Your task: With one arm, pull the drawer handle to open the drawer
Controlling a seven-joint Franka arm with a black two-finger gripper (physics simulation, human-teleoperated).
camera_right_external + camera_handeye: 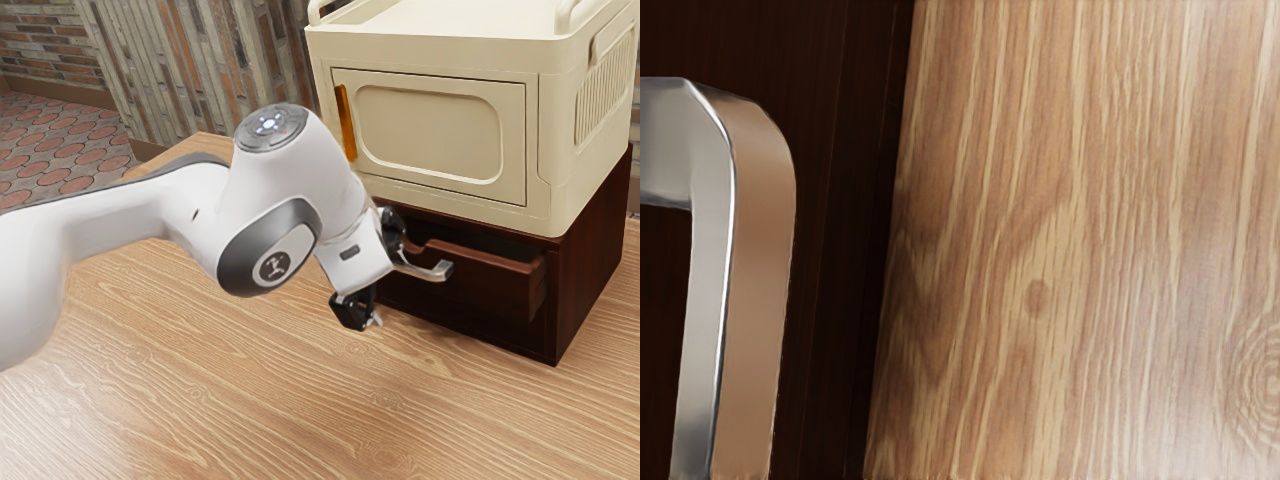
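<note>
Wall (pixel 225 60) of upright strips in grey and rust first, rising behind the tabletop (pixel 200 400), and what a broad spread of pale, streaky wood grain that is! Across it comes the white arm (pixel 120 215), reaching in from the exterior view's left. Over by the tabletop's far edge stands the dark brown cabinet (pixel 590 260), and riding on top of it, the cream box (pixel 570 130), its panelled door (pixel 430 130) closed. Down to the drawer (pixel 500 290) in the cabinet, and it's partly out, the front standing proud of the frame with a dark gap showing behind its top edge! Right at that front is the black gripper (pixel 388 281), tipped sideways, its fingers spread well apart, one above the other, closed on nothing. And the handle (pixel 432 269), bright bent metal on the drawer front, is close beside the upper finger; whether they touch, there's no telling. The wrist view has its rounded corner against the dark wood, tabletop beyond. Smallest of all, an orange strip (pixel 346 122) upright along the door's side.
</note>
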